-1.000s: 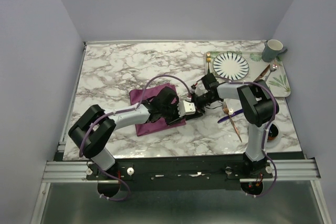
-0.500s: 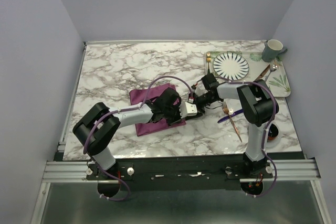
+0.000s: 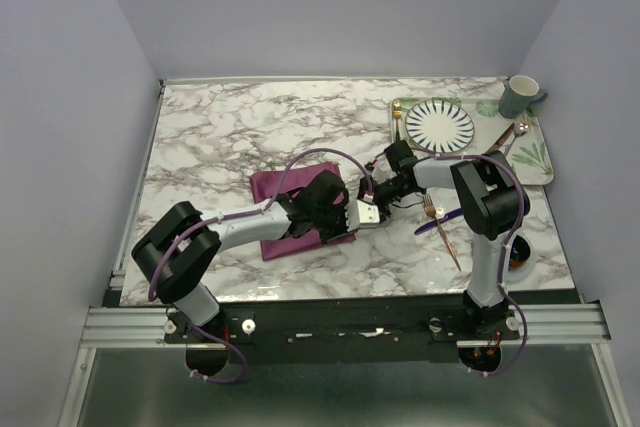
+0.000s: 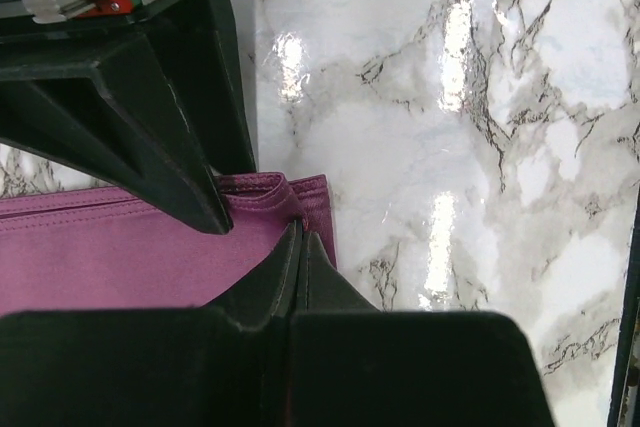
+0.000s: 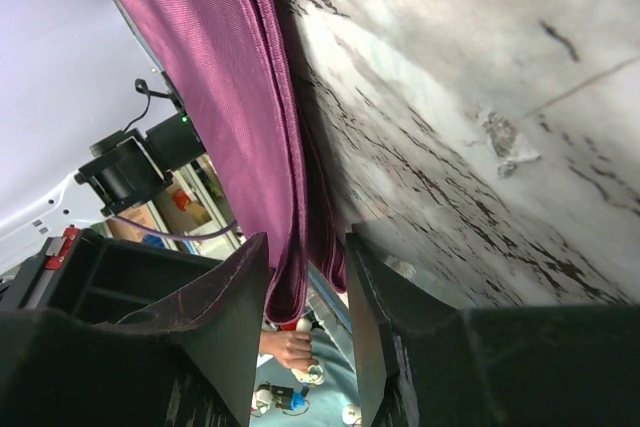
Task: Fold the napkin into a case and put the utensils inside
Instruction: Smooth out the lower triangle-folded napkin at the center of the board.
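Overhead view alone shows layout: napkin [image 3: 290, 209], folded plum-purple, left of frame centre on the marble surface [image 3: 220, 137]; fork [image 3: 441, 226] and knife [image 3: 440, 220] crossed right of centre; plate [image 3: 440, 124] on the tray [image 3: 535, 162] upper right. Wrist views alone show the grips. Left gripper [image 4: 298, 242] fully closed, pinching the napkin's right edge. Right gripper [image 5: 308, 272] part open, fingers either side of the layered napkin edge; firm clamp or not, cannot tell.

no readable text, labels or numbers
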`<control>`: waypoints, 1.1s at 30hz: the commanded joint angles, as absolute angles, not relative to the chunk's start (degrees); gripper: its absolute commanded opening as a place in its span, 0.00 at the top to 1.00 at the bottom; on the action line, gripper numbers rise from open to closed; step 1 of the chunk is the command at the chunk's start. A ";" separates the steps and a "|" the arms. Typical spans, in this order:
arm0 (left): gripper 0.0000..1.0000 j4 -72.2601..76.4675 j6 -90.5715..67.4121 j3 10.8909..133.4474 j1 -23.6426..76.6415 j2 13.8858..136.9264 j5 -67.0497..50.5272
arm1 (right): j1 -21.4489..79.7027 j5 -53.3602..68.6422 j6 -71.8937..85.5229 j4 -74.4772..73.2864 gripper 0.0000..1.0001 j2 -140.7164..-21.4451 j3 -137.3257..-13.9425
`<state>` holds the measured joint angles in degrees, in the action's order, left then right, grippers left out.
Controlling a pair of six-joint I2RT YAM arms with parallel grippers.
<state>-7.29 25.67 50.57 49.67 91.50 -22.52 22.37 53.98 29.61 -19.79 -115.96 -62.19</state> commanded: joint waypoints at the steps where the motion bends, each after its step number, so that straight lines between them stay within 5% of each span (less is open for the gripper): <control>1: 0.99 -10.10 25.58 52.46 50.10 93.77 -20.92 | 22.15 51.59 28.74 -19.25 0.55 -118.39 -62.58; 11: 0.99 -15.73 27.77 53.79 50.10 93.96 -22.41 | 22.15 50.98 28.21 -19.42 0.56 -118.39 -62.58; 15: 0.58 -15.91 25.94 53.79 49.84 91.59 -23.55 | 22.15 50.80 27.86 -19.60 0.56 -118.30 -62.67; 17: 0.53 -15.56 23.57 53.53 47.92 87.48 -25.04 | 22.32 50.54 27.25 -19.86 0.56 -117.95 -62.67; 25: 0.51 -20.82 12.48 54.22 23.85 79.98 -39.61 | 25.13 48.34 24.70 -21.71 0.59 -117.33 -64.33; 33: 0.50 -19.60 0.29 62.04 0.63 94.73 -46.31 | 27.07 42.63 19.17 -27.06 0.82 -119.70 -68.02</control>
<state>-18.94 10.46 58.63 9.63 87.24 -39.81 26.41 50.22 24.29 -22.17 -116.77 -65.78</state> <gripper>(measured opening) 0.492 0.291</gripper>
